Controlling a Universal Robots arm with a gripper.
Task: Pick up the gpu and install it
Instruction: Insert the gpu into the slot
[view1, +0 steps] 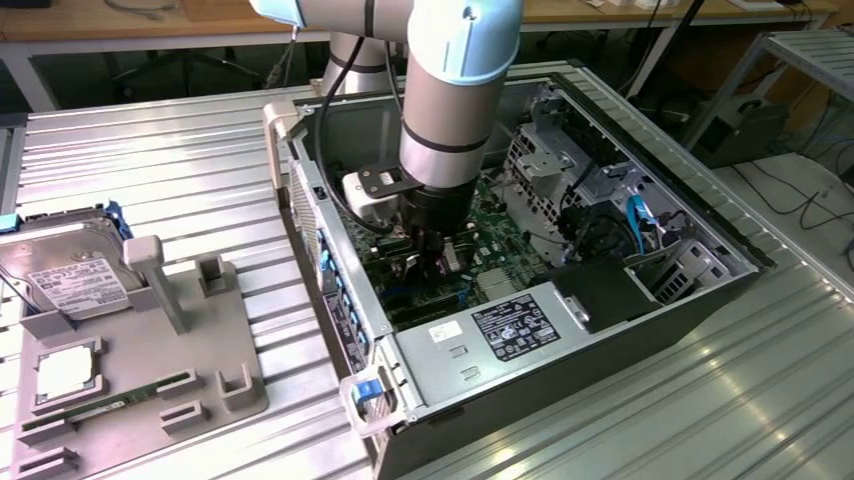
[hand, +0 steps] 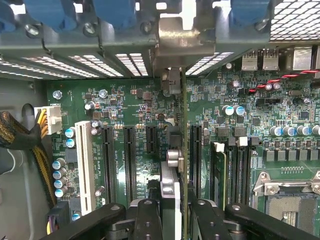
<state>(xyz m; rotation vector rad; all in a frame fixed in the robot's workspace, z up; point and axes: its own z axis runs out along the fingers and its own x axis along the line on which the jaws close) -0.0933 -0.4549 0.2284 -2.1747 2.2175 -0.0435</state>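
End effector is gripping the gpu edge-on, hanging inside the PC case; card's long axis running 12-to-6 w/ the motherboard slots, bracket at 12.

The arm is showing smooth silver-grey tube segments, with a pale blue cap at the upper joint and a dark ring banding the forearm. Just above the tool, a whitish camera block with a black plate is sitting beside the black wrist. The gripper is showing matte black fingers with round pivot screws.
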